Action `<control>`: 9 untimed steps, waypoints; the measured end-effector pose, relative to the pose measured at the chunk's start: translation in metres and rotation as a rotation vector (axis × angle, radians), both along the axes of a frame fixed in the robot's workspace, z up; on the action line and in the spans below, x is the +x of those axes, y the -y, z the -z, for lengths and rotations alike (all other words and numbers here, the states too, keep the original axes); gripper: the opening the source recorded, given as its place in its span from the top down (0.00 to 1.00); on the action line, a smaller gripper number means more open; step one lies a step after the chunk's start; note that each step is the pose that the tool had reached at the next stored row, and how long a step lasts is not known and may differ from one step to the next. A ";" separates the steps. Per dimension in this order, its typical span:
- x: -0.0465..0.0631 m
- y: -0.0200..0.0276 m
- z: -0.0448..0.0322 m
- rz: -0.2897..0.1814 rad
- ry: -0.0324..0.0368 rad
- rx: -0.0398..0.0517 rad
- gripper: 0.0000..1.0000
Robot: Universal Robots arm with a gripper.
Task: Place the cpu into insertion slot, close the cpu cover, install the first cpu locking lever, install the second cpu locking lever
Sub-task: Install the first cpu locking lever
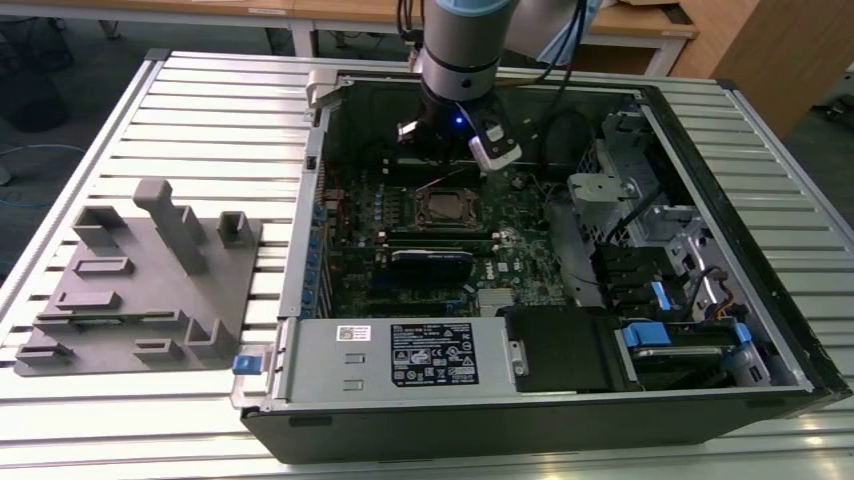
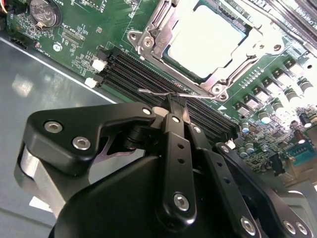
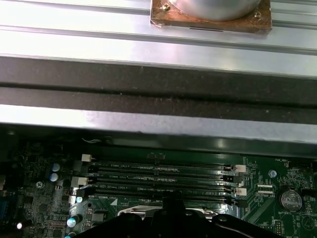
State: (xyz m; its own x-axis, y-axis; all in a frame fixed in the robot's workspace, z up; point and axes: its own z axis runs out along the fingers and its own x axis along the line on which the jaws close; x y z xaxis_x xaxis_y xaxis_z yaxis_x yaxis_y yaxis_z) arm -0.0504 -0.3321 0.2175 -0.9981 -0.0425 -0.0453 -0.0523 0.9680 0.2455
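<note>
The cpu (image 2: 205, 39) lies flat in the insertion slot (image 1: 447, 207), its pale metal top showing through the cut-out of the cpu cover (image 2: 151, 30), which lies down over it. A thin wire locking lever (image 2: 156, 92) slants up from the socket's corner out over the memory slots (image 2: 143, 74). My gripper (image 2: 176, 105) is shut, its black fingertips (image 2: 172, 118) together and touching this lever's wire. In the exterior view the gripper (image 1: 451, 160) hangs inside the open computer case, just behind the socket. In the first wrist view its tip (image 3: 171, 198) sits by the memory slots (image 3: 163, 179).
Drive bays and cables (image 1: 667, 260) fill the case on the exterior view's right. A labelled power supply (image 1: 400, 355) closes its front. A black card (image 1: 430, 257) stands in front of the socket. A grey fixture block (image 1: 134, 280) lies on the slatted table (image 1: 200, 110).
</note>
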 end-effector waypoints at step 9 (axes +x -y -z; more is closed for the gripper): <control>0.003 0.0000 0.0025 0.000 0.0000 0.0000 0.90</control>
